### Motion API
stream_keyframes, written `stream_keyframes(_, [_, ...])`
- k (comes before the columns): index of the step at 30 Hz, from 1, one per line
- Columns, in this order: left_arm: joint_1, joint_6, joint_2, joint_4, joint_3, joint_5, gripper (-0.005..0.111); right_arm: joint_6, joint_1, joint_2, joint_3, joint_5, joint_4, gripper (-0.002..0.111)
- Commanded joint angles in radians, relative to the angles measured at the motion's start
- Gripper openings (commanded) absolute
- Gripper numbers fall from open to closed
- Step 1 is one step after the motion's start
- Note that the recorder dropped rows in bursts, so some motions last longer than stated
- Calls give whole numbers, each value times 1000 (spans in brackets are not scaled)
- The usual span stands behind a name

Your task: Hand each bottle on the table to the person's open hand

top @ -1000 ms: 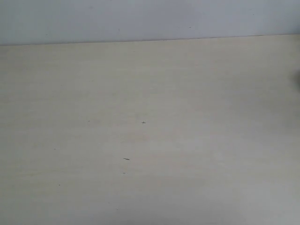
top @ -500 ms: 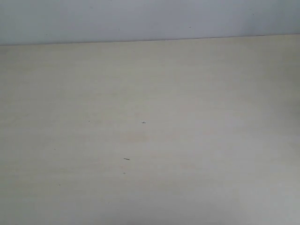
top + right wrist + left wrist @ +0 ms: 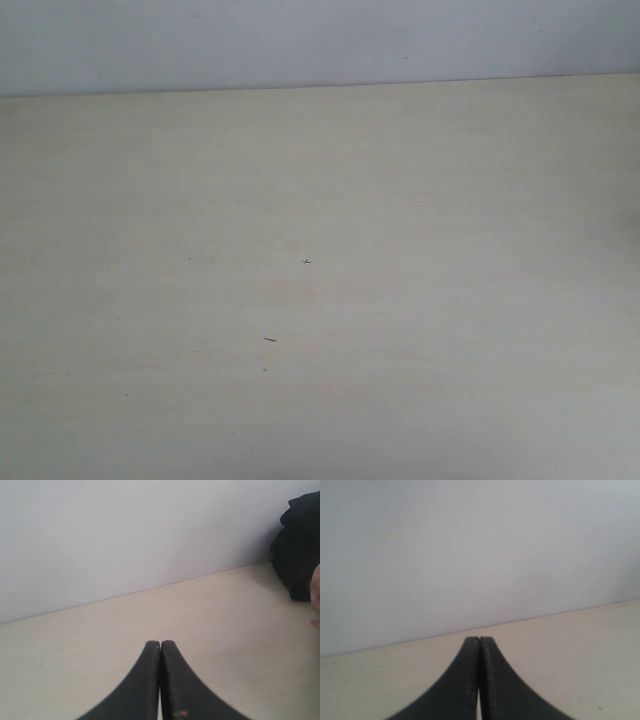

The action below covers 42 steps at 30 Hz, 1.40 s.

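The pale cream table (image 3: 400, 200) fills the exterior view, and no bottles show on it in any view. Neither arm appears in the exterior view. In the left wrist view my left gripper (image 3: 479, 639) is shut, its black fingers pressed together with nothing between them, above the table (image 3: 580, 645). My right gripper (image 3: 160, 643) is likewise shut and empty over the table (image 3: 225, 610). At the edge of the right wrist view a sliver of the person's skin (image 3: 316, 592) shows next to a black sleeve (image 3: 297, 545); whether the hand is open I cannot tell.
A plain grey-white wall (image 3: 300, 40) runs along the table's far edge. A few tiny dark specks (image 3: 306, 261) mark the tabletop near its middle.
A small dark shape at the right edge of the exterior view one second ago is gone. Nothing else has moved.
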Motion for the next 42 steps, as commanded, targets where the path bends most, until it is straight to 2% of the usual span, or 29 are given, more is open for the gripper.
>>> stream_keyframes(1, [4,1,-6,0,3,4,0,-4,-3,-6,4,-4,3,0])
stream_keyframes(3, [4,-108,-6,123,3,20,0,-4,-3,-6,4,-4,3,0])
stream_keyframes(4, [4,-254,-6,293,3,20,0,-4,-3,-6,4,-4,3,0])
stream_keyframes(5, [4,-331,-6,380,3,20,0,-4,-3,-6,4,-4,3,0])
stream_keyframes(6, [4,-360,-6,402,3,20,0,-4,-3,-6,4,-4,3,0])
stream_keyframes(42, [4,-392,-6,392,3,20,0,-4,9,-6,4,-4,3,0])
